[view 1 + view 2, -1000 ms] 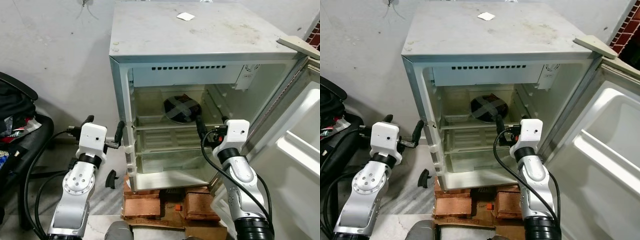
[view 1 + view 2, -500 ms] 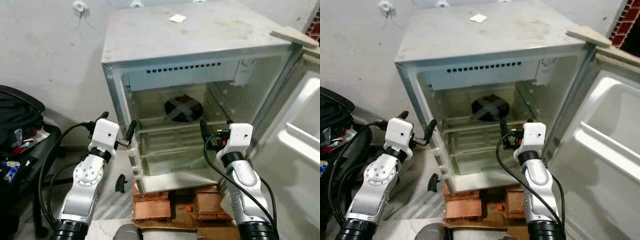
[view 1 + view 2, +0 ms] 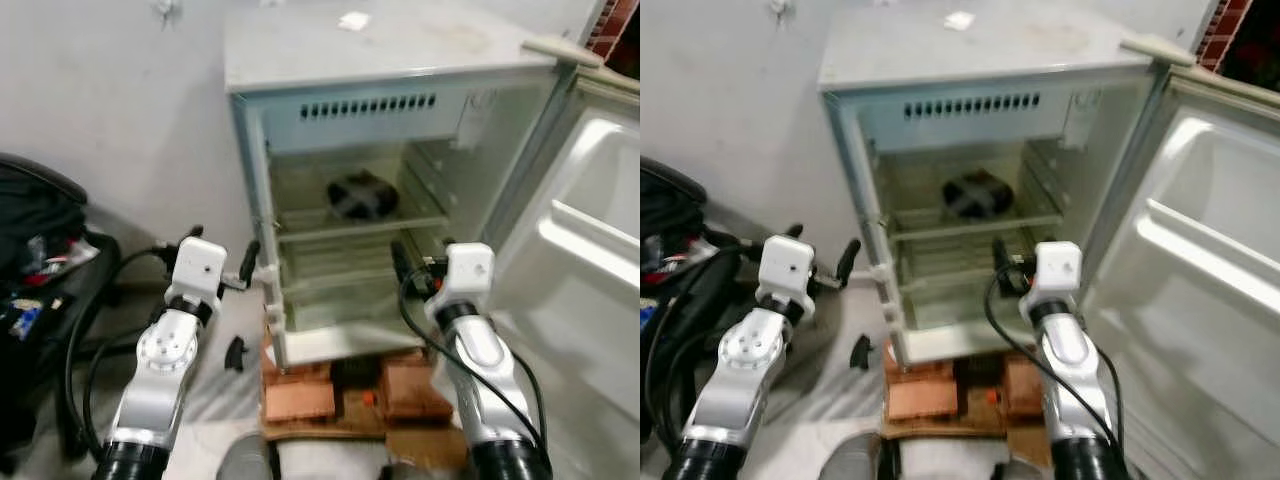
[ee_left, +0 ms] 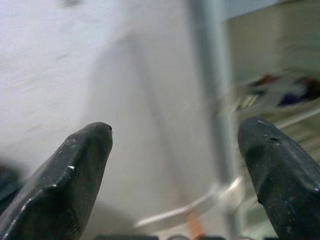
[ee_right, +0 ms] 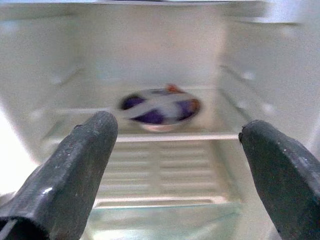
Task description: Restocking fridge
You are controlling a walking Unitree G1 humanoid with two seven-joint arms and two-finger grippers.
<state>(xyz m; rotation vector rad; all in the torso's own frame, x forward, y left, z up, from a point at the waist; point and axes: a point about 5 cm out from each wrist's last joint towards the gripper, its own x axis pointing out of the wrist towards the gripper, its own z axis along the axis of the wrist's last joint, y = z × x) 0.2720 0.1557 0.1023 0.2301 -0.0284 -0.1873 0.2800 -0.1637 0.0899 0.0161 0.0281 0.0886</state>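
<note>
A small white fridge [image 3: 380, 50] stands open, its door [image 3: 590, 230] swung out to the right. A dark round dish with pale crossed bands [image 3: 360, 195] sits on the upper shelf, and appears blurred in the right wrist view [image 5: 159, 106]. My left gripper [image 3: 222, 250] is open beside the fridge's left front edge, holding nothing; in its wrist view [image 4: 175, 135] the fingers frame that edge. My right gripper [image 3: 420, 262] is open in front of the lower shelves, empty, and in its wrist view [image 5: 177, 125] it points at the dish.
The fridge rests on red bricks [image 3: 300, 395]. A black chair with a bag [image 3: 40, 250] stands at the left. A small black object [image 3: 234, 352] lies on the floor by the fridge's left corner. A white scrap [image 3: 353, 20] lies on the fridge top.
The whole picture has shifted and blurred, so the camera has moved. Both grippers stay open and empty in about the same places by the fridge opening.
</note>
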